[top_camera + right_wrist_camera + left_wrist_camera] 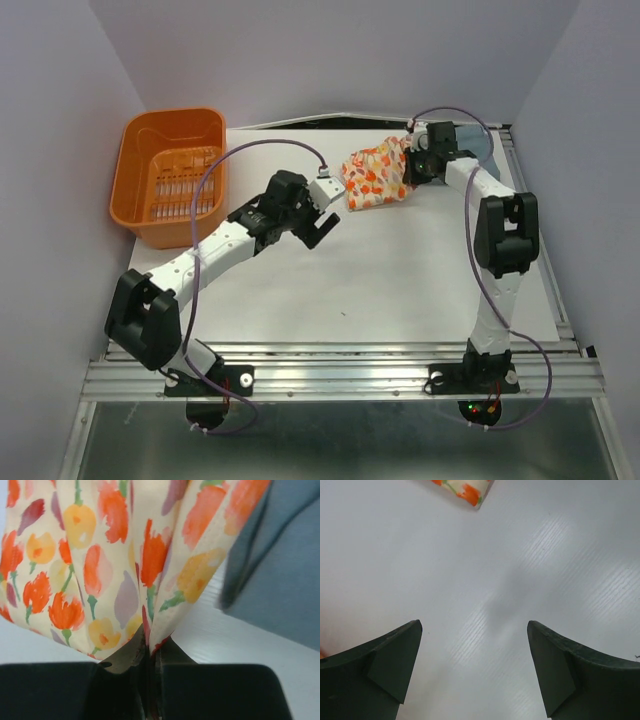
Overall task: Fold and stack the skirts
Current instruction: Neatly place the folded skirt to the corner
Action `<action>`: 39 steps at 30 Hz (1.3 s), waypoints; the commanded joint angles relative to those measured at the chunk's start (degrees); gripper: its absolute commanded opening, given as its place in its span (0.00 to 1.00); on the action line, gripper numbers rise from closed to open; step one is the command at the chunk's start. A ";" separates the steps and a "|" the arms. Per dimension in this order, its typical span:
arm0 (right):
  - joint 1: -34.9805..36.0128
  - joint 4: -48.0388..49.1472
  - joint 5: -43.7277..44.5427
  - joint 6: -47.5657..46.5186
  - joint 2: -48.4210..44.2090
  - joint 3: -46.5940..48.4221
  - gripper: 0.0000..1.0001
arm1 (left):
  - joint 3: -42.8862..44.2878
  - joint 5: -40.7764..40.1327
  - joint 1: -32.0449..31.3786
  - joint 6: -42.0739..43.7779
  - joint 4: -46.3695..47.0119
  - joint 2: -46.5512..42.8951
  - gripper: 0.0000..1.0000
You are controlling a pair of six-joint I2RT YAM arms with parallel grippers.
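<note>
The right gripper (152,655) has its two black fingers (180,680) pressed tight together, and a pinch of the flower skirt (100,570) is caught between them. The cloth is cream with orange, red and yellow flowers, and it bunches into folds right where the fingers bite it. Just beside it, on the right of the wrist view, is the blue skirt (280,580), plain and grey-blue, over the white table (210,635). The left gripper (475,630) is wide open. Its two dark fingers (390,665) stand far apart and grip nothing, with bare table under them. A small corner of the flower skirt peeks in at the top edge of the left wrist view, well apart from those fingers. From above, the flower skirt lies near the back of the table, a bit right of the middle. The right gripper sits at its right edge, and the blue skirt pokes out behind that arm, by the back right corner. The left gripper hangs just left of the flower skirt, not touching it. An orange basket (165,180) sits at the back left, well apart from both skirts.
</note>
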 commanded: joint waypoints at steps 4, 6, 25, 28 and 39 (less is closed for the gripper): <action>-7.24 -5.08 4.51 -12.38 3.94 14.96 0.01 | -3.01 1.74 1.88 -2.33 -2.77 -3.55 0.98; -7.77 -6.23 4.86 -14.49 5.25 19.44 0.01 | -3.27 1.74 2.32 -1.98 -3.12 -3.72 0.98; -11.63 -7.90 3.19 -15.82 5.70 30.44 0.01 | -1.25 1.48 2.76 -1.28 -4.00 -1.00 0.98; -12.16 -8.96 2.66 -16.08 5.52 30.44 0.01 | -1.17 1.57 2.76 -1.28 -4.09 -0.73 0.98; -17.69 -9.04 -1.46 -14.15 6.14 30.09 0.01 | -0.02 1.30 2.85 -0.49 -5.14 0.23 0.98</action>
